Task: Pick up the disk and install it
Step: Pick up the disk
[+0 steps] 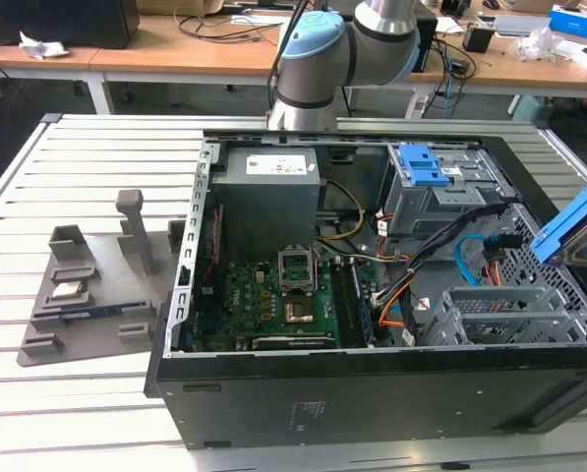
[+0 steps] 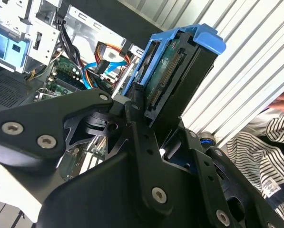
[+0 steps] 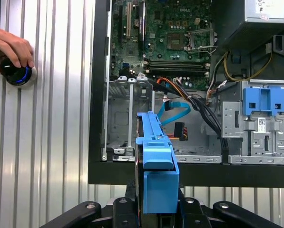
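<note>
The disk [image 2: 172, 76], a drive in a bright blue bracket, is clamped edge-on between my black fingers [image 2: 134, 107], so the gripper [image 2: 163, 118] is shut on it. In the first wrist view the disk [image 3: 156, 161] hangs over the open computer case's wall, in line with the grey drive cage [image 3: 127, 118], with the gripper [image 3: 156, 204] at the bottom of the picture. In the exterior view the disk [image 1: 573, 226] is tilted in the air at the exterior view's right edge, above the case's right end and the drive cage [image 1: 490, 315].
The case [image 1: 372, 393] lies open on a slatted table [image 1: 96, 147], with a motherboard [image 1: 273, 305], cables and a blue latch plate [image 1: 426, 167] inside. A grey fixture [image 1: 87, 285] holding a small chip sits to its left. A person's hand [image 3: 13, 47] rests on a knob; a striped sleeve [image 2: 260, 152] is close.
</note>
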Motion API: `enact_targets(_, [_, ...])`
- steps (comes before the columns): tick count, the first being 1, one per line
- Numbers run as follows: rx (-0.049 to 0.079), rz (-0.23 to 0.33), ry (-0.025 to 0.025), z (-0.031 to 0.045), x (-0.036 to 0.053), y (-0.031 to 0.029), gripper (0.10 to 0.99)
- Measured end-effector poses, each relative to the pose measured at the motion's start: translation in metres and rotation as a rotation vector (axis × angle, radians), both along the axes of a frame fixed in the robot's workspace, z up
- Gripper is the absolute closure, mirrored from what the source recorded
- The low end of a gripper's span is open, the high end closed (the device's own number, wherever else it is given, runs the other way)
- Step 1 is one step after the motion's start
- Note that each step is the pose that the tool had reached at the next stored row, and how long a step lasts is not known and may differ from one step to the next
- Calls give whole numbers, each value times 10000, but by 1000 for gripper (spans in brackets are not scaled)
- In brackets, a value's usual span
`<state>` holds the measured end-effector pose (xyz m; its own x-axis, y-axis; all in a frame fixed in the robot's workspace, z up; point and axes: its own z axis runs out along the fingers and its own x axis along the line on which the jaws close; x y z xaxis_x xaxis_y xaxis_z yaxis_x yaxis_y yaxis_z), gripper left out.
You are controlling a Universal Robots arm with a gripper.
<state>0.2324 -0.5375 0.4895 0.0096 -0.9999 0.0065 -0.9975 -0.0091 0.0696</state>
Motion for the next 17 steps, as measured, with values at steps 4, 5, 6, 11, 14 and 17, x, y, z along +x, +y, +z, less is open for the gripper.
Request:
enact_targets(4, [1,0,0,-4,-13,0,718])
enact_targets(5, [1,-4,0,-7,-24,0,718])
enact_targets(6, [0,-1,-1,-8,-48,0,718])
enact_targets(11, [1,0,0,-17,-318,0,718])
enact_targets(14, [2,0,-1,-22,-381,-1,718])
enact_targets(17, [1,0,-1,-23,-382,0,718])
